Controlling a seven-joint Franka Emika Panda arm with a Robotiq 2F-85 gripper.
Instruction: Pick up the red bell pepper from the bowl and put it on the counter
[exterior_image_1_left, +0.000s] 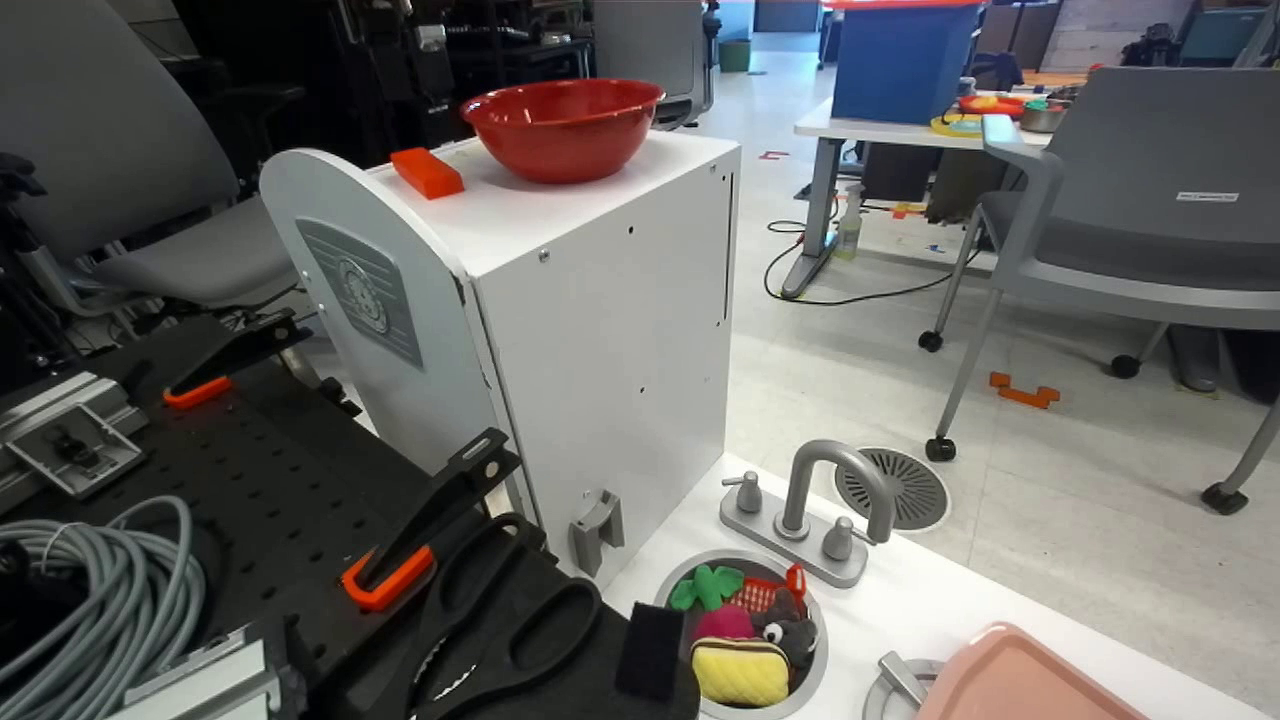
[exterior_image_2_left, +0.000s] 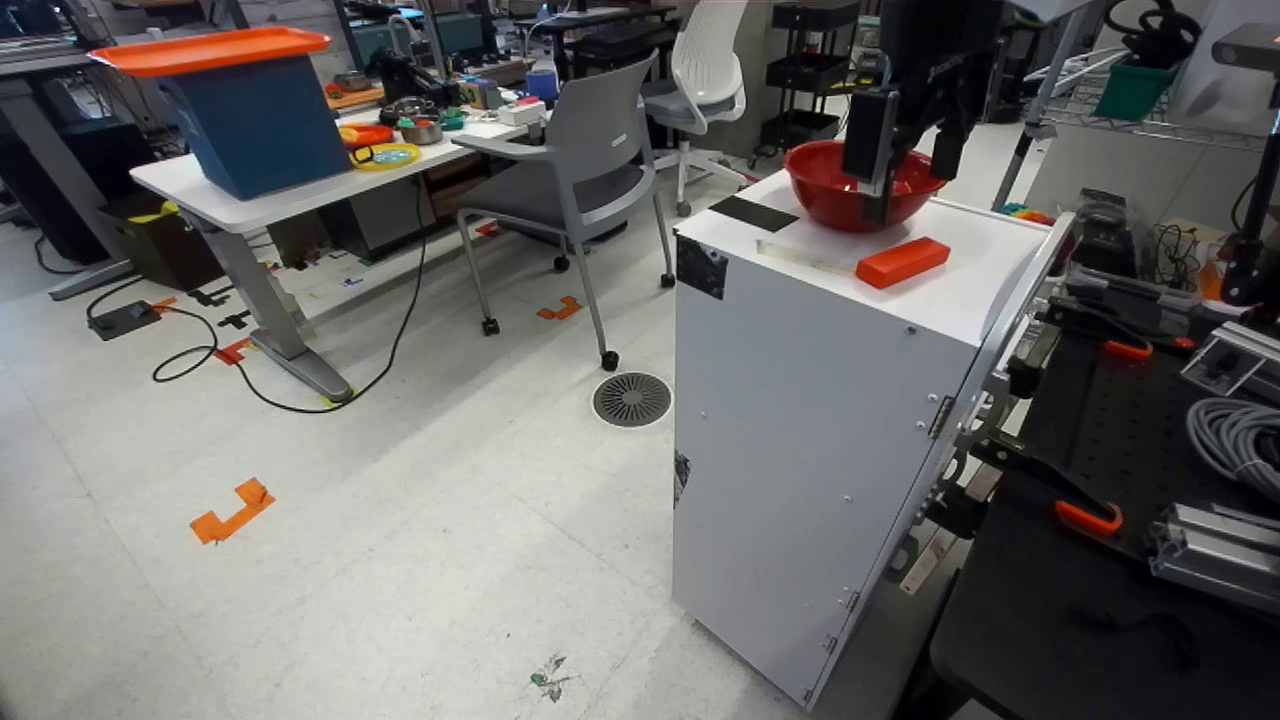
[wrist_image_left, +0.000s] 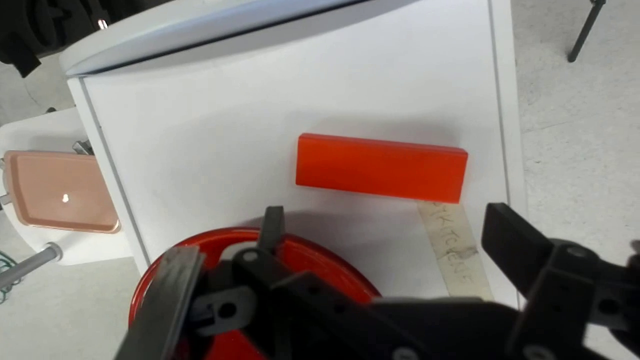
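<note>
Right by the red bowl (exterior_image_1_left: 565, 135), we've got the gripper (wrist_image_left: 387, 225) hanging with its fingers (wrist_image_left: 511, 245) spread wide apart, and between the tips we're mostly seeing white counter (wrist_image_left: 200, 145) plus a strip of tape (wrist_image_left: 452, 250) with handwriting on it. In the wrist view one finger overlaps the bowl, and we honestly can't tell if it's touching; in an exterior view both point down over or in front of the bowl, and we can't settle which. The other finger overlaps the counter's edge, away from the bowl. Just ahead of the gap, near the tips but clear of both, an orange-red block (wrist_image_left: 382, 170) lies on the counter. As for the pepper, most of the bowl's inside is hidden from us, so we can't tell where it is.
</note>
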